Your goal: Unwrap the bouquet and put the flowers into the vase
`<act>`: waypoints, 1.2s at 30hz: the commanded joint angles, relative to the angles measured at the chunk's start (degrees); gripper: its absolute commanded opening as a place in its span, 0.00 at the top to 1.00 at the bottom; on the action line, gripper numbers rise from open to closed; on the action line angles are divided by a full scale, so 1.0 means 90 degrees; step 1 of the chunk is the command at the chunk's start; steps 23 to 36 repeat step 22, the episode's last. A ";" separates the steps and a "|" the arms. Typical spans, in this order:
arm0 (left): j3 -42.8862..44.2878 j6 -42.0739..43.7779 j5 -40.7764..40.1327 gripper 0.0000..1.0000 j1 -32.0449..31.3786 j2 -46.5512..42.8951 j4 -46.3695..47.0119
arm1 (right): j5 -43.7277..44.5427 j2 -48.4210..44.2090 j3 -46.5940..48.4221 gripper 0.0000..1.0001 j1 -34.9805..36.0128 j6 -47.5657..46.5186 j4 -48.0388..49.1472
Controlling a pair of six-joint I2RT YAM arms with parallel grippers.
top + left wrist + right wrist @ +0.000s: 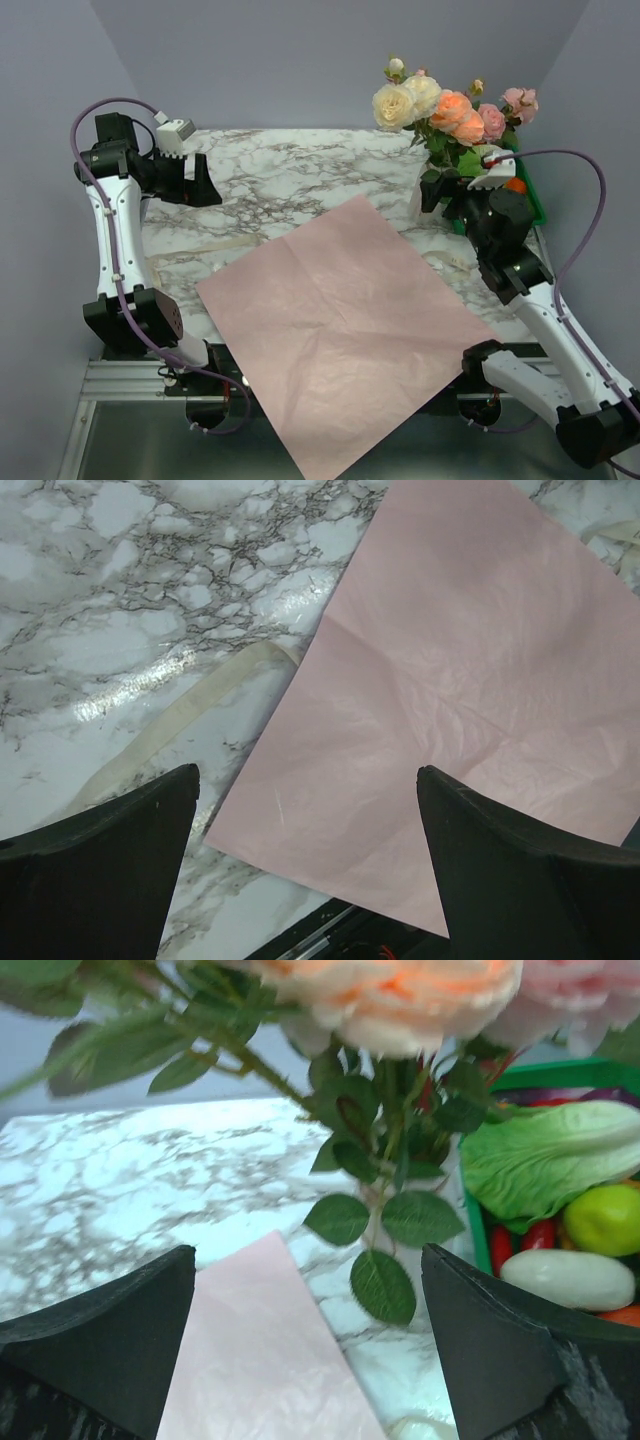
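Observation:
The flowers (450, 112), cream, peach and pink roses with green leaves, stand upright at the back right. Their stems go down into the whitish vase (414, 206), which my right arm mostly hides. In the right wrist view the blooms (400, 995) fill the top, with the leaves and the vase (448, 1260) just ahead. My right gripper (443, 196) (308, 1250) is open beside the vase and holds nothing. The pink paper sheet (340, 320) (470, 670) lies flat and unrolled. A cream ribbon (180, 715) lies loose on the marble. My left gripper (205, 185) (305, 770) hangs open and empty.
A green tray (537, 205) (470, 1230) of plastic vegetables sits just to the right of the vase, with a lettuce leaf (545, 1155) nearest. The paper's near corner overhangs the table's front edge (330, 455). Grey walls close in the back and both sides.

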 commanded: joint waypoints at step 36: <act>-0.1329 -0.0165 -0.0494 0.01 -0.0507 -0.0902 0.0632 | -0.1038 -0.0883 -0.0279 0.00 0.1400 0.0244 -0.1409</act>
